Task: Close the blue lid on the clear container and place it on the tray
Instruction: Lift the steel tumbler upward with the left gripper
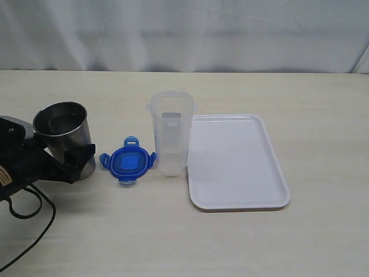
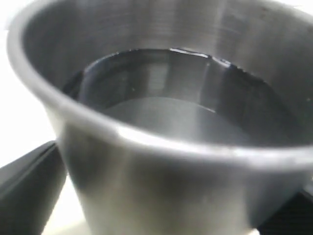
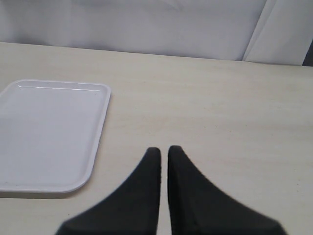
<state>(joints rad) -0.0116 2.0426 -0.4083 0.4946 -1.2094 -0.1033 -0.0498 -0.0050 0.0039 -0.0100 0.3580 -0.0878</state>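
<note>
On the pale surface [image 1: 173, 242], near its middle, the clear container [image 1: 171, 138] stood upright and uncovered, just left of the tray [image 1: 236, 161] and seemingly touching or almost touching the tray's left rim. Its mouth was open, with nothing on it. Just left of the container, apart from it, the blue lid [image 1: 128, 161] lay flat on the surface with its flaps spread outward. The tray held nothing.

At the far left of the scene the left tool [image 1: 72, 164] was open around a steel cup [image 1: 64, 135], one dark finger [image 1: 81, 154] showing against the cup's wall. The left wrist view was filled by that cup [image 2: 161, 147], which appeared to hold some clear liquid, though the blur made this uncertain. The cup sat tilted slightly in the exterior view, its base at or close to the surface; whether it rested there or was held just clear could not be told.

The right tool [image 3: 164, 161] did not appear in the exterior view. In its own wrist view its two fingers [image 3: 146, 191] were nearly together with only a thin slit between them, gripping nothing, over bare surface to the right of the tray [image 3: 49, 132].

Judging from this layout, none of the task proper was done: the lid had not been picked up, set on the container or snapped shut, and the container was not on the tray. All of that seemed left to do, and whether the left tool was holding the cup could not be told.
</note>
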